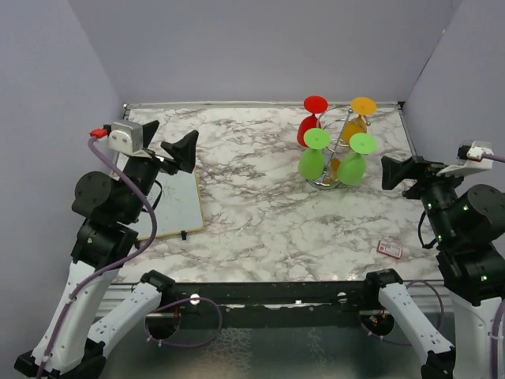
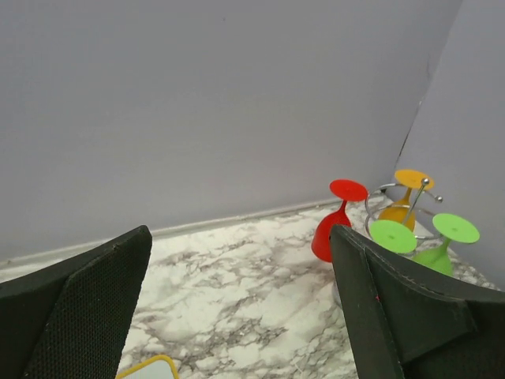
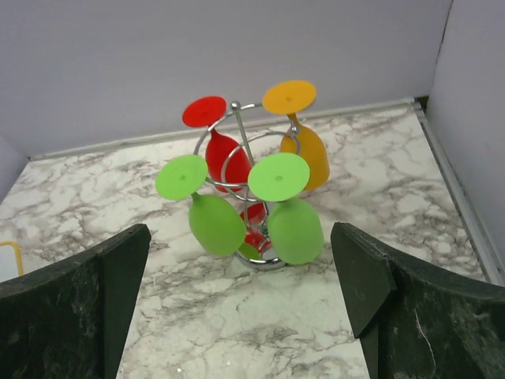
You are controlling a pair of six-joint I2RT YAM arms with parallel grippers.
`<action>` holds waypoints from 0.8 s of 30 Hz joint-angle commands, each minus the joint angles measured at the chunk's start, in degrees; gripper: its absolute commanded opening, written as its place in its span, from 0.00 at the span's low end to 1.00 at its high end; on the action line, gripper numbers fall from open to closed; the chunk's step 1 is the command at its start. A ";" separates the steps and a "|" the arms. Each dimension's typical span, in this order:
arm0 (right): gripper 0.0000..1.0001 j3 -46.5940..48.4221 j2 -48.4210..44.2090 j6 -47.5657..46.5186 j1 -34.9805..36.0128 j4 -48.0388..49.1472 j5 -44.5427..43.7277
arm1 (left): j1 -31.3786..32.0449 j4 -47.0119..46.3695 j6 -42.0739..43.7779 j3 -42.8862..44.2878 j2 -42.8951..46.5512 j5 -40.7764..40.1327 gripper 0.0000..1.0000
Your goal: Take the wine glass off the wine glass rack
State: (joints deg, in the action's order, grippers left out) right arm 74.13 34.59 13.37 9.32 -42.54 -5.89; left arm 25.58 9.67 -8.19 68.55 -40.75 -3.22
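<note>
Wine glass (image 1: 353, 163) nearest the right fingers (image 1: 394, 171): green, hung bowl-down on the near right side of the wine glass rack (image 1: 341, 139), flat foot uppermost. Probably the easiest one to take, though not certain which was meant. Crowded by a second green glass (image 1: 312, 161) on the rack's near left, a red glass (image 1: 308, 128) on its far left and an orange glass (image 1: 360, 118) on its far right, with bowls close together around the post. Rack stood by its round base on the marble worktop (image 1: 260, 213).

Right fingers hovered just right of the rack, spread wide, gripping nothing. Left fingers (image 1: 186, 148) sat well to the rack's left, likewise gaping and empty, above a yellow-edged whiteboard (image 1: 177, 201).

Likely trouble: a light, unbraced rack dragged or tipped if the foot caught in its wire loop while being pulled sideways. Neighbouring bowls knocked loose by wide-open fingers closing in. A smooth rounded bowl squirted out of a pinch; stem likely the safer hold.
</note>
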 commanded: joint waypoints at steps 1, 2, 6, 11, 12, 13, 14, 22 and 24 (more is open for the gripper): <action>1.00 -5.25 -0.11 4.90 1.10 2.64 -6.83 | -1.47 -9.32 -2.72 -6.78 0.42 1.94 0.98; 1.00 -6.66 -0.28 5.79 1.28 3.10 -7.18 | -1.71 -10.28 -2.90 -8.31 0.39 2.25 0.98; 1.00 -12.64 -1.54 7.45 2.00 6.49 -7.13 | -2.62 -13.43 -3.46 -14.18 0.48 2.65 0.98; 1.00 -19.28 -4.17 8.71 2.73 12.06 -5.42 | -3.39 -15.69 -3.37 -19.49 0.78 3.04 0.99; 1.00 -20.60 -4.85 9.00 2.82 13.17 -5.45 | -3.51 -16.22 -3.35 -20.24 0.81 3.12 0.99; 1.00 -21.80 -5.59 8.76 2.91 14.56 -5.15 | -3.61 -16.73 -3.38 -20.88 0.72 3.26 0.99; 0.99 -22.92 -6.26 8.12 3.02 16.06 -4.45 | -3.71 -17.16 -3.46 -21.43 0.58 3.46 0.99; 0.99 -27.22 -8.36 2.08 3.37 24.48 3.51 | -3.42 -20.18 -3.99 -23.66 -0.74 6.06 0.99; 0.99 -26.60 -7.34 0.35 3.45 25.72 5.92 | -3.33 -20.82 -4.17 -23.83 -1.13 6.57 0.99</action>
State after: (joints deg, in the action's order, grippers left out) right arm 47.29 26.61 18.02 12.34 -23.77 -5.98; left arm 22.13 -6.68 -11.46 45.47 -41.54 0.60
